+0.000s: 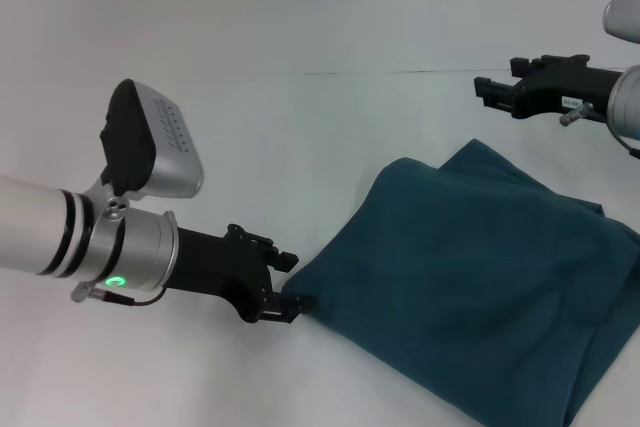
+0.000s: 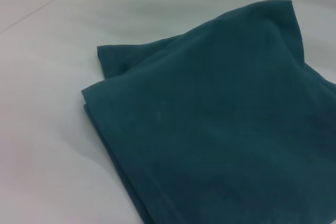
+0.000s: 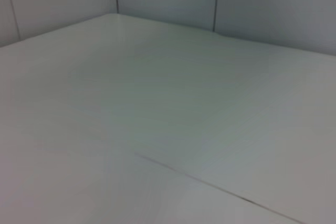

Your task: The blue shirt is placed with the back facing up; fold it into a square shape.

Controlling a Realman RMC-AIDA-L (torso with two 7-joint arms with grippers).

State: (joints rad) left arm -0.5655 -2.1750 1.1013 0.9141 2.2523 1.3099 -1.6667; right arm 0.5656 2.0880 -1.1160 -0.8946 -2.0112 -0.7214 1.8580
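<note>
Left gripper (image 1: 288,305) low over table (image 1: 250,147), tips touching near-left corner of shirt (image 1: 470,287); whether fingers pinch cloth or just touch it: cannot tell. Shirt lies folded to rough square, layered edges visible at back corner in left wrist view (image 2: 220,119), spreading away from gripper toward robot's right and off frame edge. Right gripper (image 1: 500,90) raised beyond shirt's far corner, well apart from cloth, holding nothing; finger gap unclear. Right wrist view: bare table (image 3: 157,103), seam line only.
</note>
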